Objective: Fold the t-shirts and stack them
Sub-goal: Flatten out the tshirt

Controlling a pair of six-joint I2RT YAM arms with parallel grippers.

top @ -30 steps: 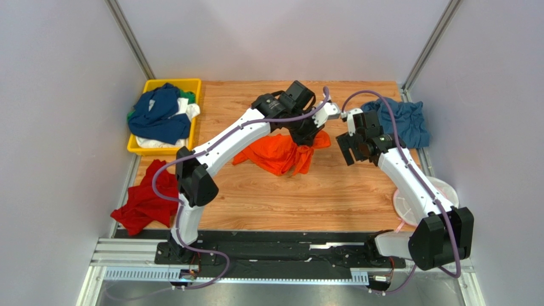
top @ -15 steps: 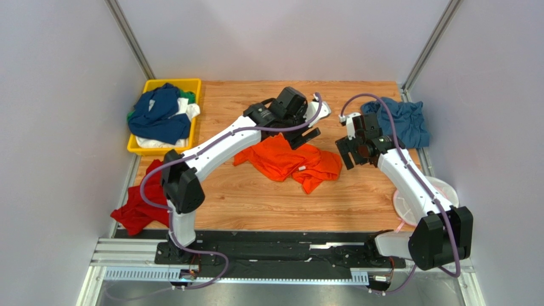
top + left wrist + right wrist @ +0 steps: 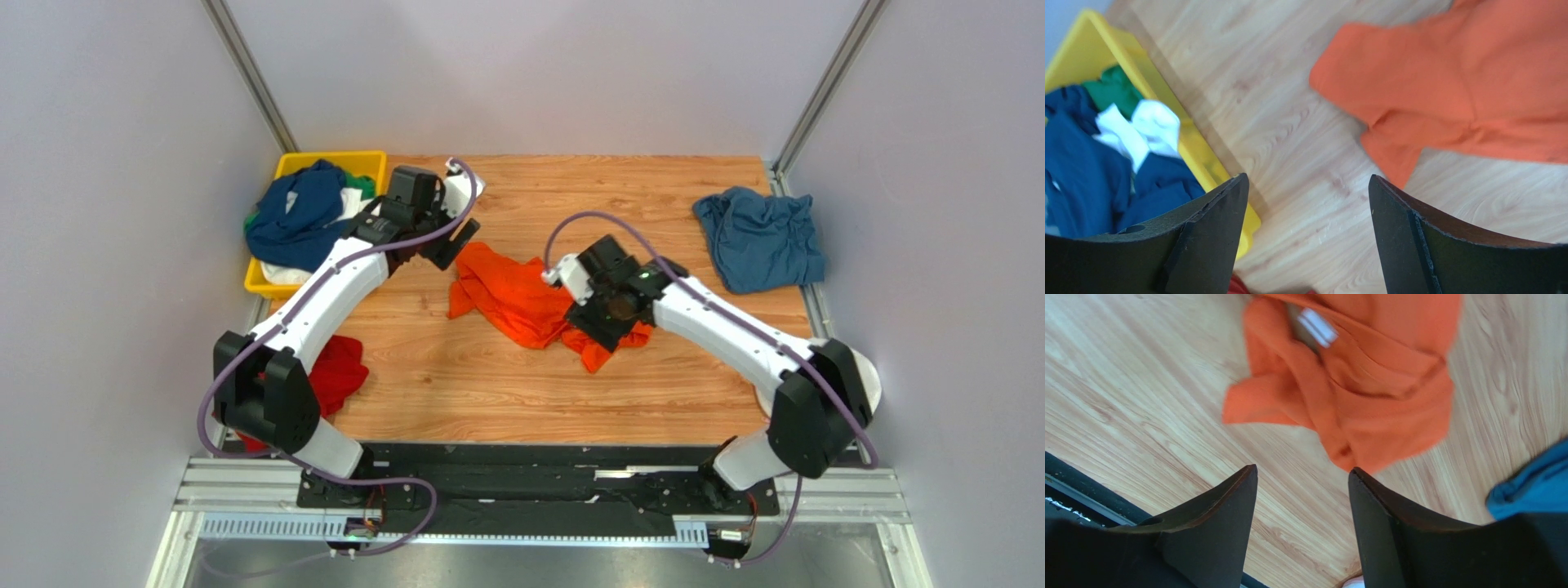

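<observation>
Orange t-shirt lies crumpled mid-frame on the wooden table, not yet spread, so the step in hand is prob. flattening it for the 1st fold. Left gripper hangs at upper left of the shirt w/ jaws wide apart & nothing btw them, beside the yellow tray that holds navy, white & green shirts. A sleeve-like corner of orange cloth lies just ahead of it in the left wrist view. Right gripper is over the shirt's lower-right bunch, jaws apart, empty. A white neck label shows ahead of it, so the collar is on that side. To do this well: each gripper should pinch one outer edge, i.e. sleeve/shoulder on the left & hem corner on the right, not the thick bunch, then lift & draw apart so the layers drop free. Risk: catching 2 layers keeps it twisted. Steel-blue shirt sits upper right, red shirt lower left, both apart from this one.
</observation>
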